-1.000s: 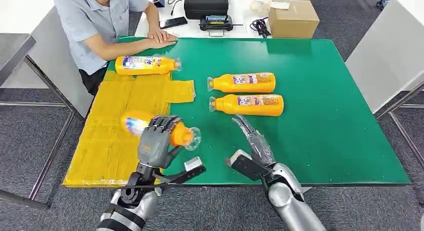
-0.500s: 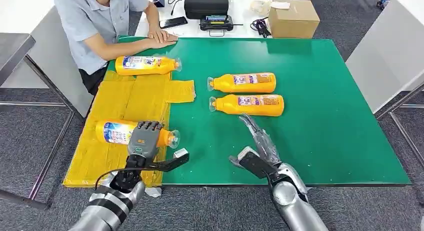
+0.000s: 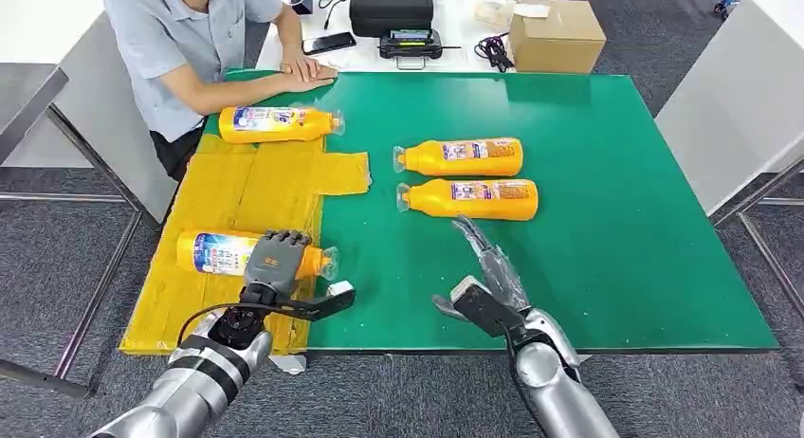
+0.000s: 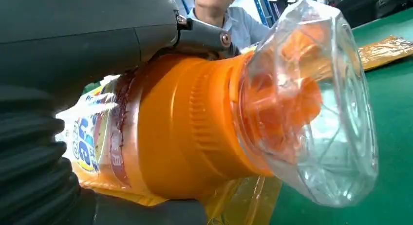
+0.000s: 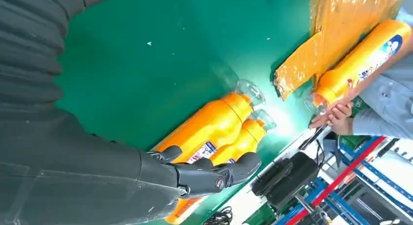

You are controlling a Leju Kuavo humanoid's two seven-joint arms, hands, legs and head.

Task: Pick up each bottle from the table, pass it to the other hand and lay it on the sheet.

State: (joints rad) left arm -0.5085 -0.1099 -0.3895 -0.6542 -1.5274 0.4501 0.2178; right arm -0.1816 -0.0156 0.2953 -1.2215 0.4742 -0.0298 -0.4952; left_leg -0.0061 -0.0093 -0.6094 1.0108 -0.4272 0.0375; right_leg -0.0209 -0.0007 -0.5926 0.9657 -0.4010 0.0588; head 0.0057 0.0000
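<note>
My left hand (image 3: 273, 267) grips an orange bottle (image 3: 220, 253) that lies on its side on the yellow sheet (image 3: 256, 187), its clear cap (image 3: 328, 264) at the sheet's right edge. The left wrist view shows that bottle (image 4: 180, 127) close up inside the hand (image 4: 87, 45). A second orange bottle (image 3: 277, 123) lies at the sheet's far end. Two more bottles (image 3: 459, 156) (image 3: 468, 199) lie side by side on the green table (image 3: 616, 191). My right hand (image 3: 485, 267) hovers open just short of the nearer one, holding nothing; its wrist view shows those bottles (image 5: 209, 130) beyond its fingers (image 5: 214, 174).
A person (image 3: 204, 40) sits at the table's far left corner with hands (image 3: 308, 70) resting on the edge, close to the far bottle. A cardboard box (image 3: 555, 35), a black case (image 3: 391, 7) and cables sit behind the table. White tables flank both sides.
My left hand has carried the bottle leftward and down from above the sheet's edge onto the sheet, where it now lies. My right hand has edged slightly towards the bottles.
</note>
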